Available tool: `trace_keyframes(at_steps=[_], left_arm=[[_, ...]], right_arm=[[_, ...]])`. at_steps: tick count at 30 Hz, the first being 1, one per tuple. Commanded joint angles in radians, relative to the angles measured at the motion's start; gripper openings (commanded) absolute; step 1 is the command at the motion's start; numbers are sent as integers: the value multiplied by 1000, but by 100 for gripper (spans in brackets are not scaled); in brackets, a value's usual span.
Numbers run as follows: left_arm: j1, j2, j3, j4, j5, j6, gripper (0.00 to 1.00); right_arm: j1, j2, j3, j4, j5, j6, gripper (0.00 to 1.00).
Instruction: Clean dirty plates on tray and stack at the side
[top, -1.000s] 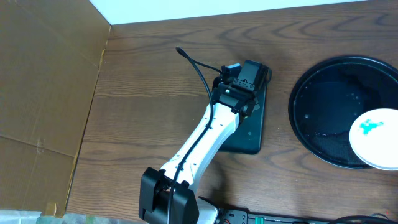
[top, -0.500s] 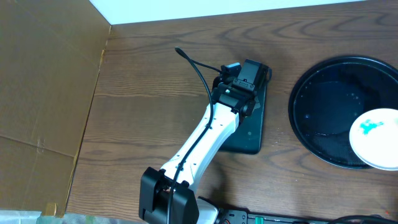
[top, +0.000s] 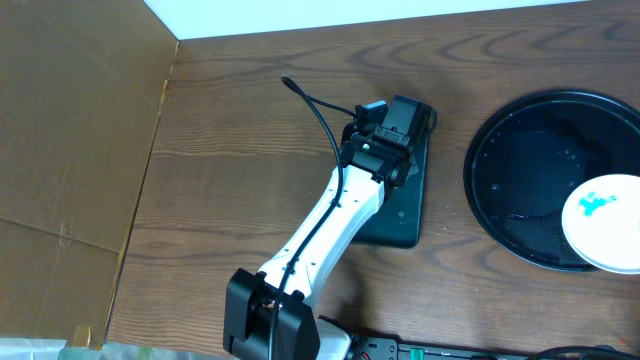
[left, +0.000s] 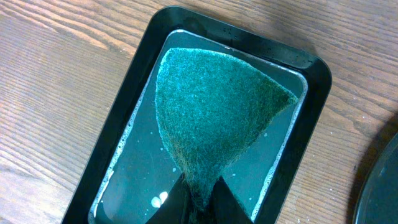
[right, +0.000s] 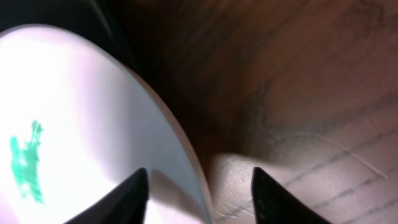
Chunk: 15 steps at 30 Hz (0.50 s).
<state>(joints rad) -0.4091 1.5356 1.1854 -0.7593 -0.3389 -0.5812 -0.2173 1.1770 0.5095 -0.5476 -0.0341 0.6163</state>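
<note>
The left fingers (left: 200, 198) are clenched on a corner of the coarse green sponge (left: 211, 106), fanned over the shallow, wet rectangular tray (left: 134, 93), presumably for soaking. The right fingers (right: 199, 196) are parted astride the thin rim of 1 smooth white plate (right: 74, 124), teal-smeared, lying at the round black tray (top: 520, 160) edge on the wood-grain surface (top: 230, 150).
</note>
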Motion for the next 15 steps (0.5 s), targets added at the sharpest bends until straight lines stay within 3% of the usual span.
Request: trace_keyframes(at_steps=[1,6,10,12,15], left_arm=[[5,0,-6,-1,-10,-19,7],[5,0,-6,2,-10,-19,7],[5,0,-6,2,-10,-19,7],[5,0,-6,2,-10,-19,7],[5,0,-6,2,-10,-19,7]], right_arm=[[9,7,-3,10,0,27,46],[9,21,-3,14,3,35,24],[9,39,-3,21,-1,34,20],[9,42,-3,31,-1,34,1],[9,42,-1,45,-33,18,1]])
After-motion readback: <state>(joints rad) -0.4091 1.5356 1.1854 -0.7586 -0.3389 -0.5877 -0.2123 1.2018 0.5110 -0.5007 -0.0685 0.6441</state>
